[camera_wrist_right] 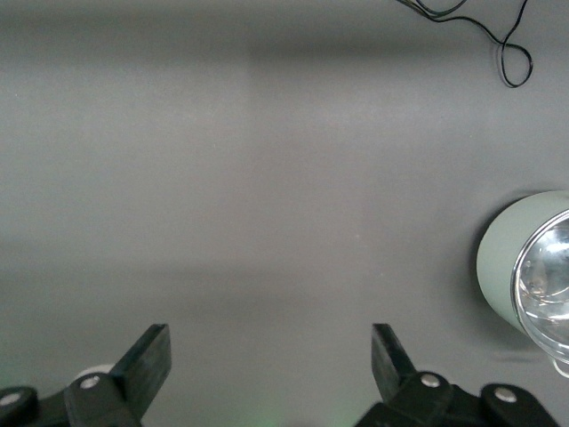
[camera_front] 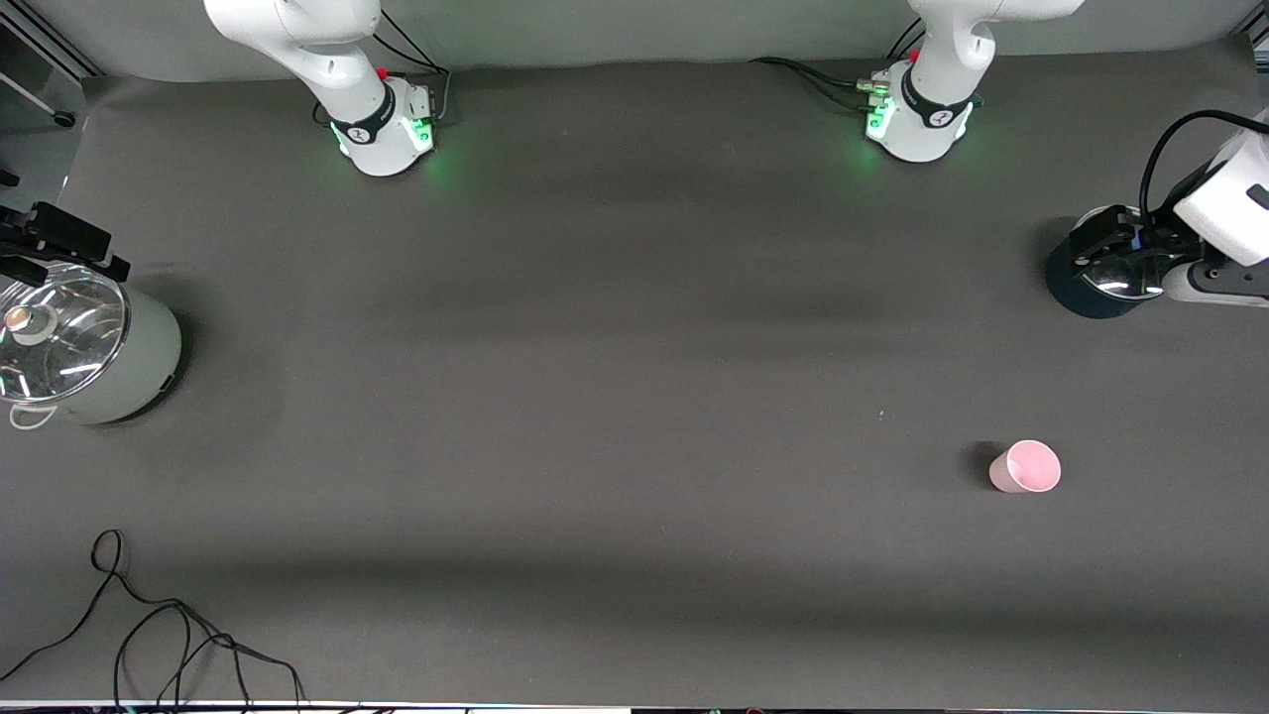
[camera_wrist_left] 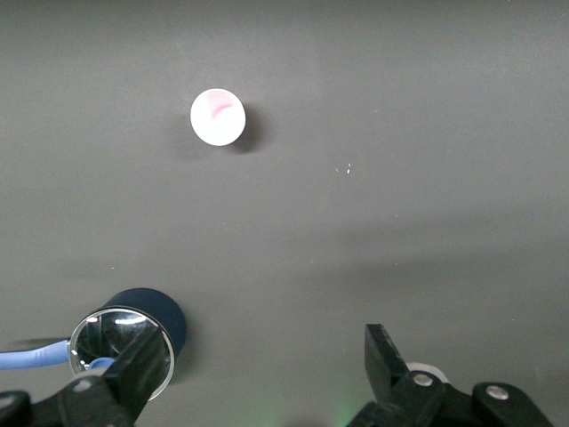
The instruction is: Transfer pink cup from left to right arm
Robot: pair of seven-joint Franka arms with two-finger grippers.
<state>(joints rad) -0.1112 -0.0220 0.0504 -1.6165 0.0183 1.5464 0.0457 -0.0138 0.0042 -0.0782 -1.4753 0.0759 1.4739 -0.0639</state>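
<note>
The pink cup (camera_front: 1026, 467) stands upright on the dark table toward the left arm's end, nearer to the front camera than both pots. It also shows in the left wrist view (camera_wrist_left: 218, 117), well apart from the fingers. My left gripper (camera_front: 1105, 243) hangs over a dark blue pot (camera_front: 1091, 288) at that end of the table, and it is open and empty (camera_wrist_left: 267, 360). My right gripper (camera_front: 69, 243) hangs over bare table, well to the side of the pale green pot (camera_front: 99, 357) at the right arm's end, also open and empty (camera_wrist_right: 269, 360).
Both pots carry glass lids; the dark blue pot (camera_wrist_left: 133, 338) and the pale green pot (camera_wrist_right: 524, 267) also show in the wrist views. A loose black cable (camera_front: 169, 635) lies near the table's front edge toward the right arm's end. The arm bases (camera_front: 382, 124) (camera_front: 917, 119) stand along the back.
</note>
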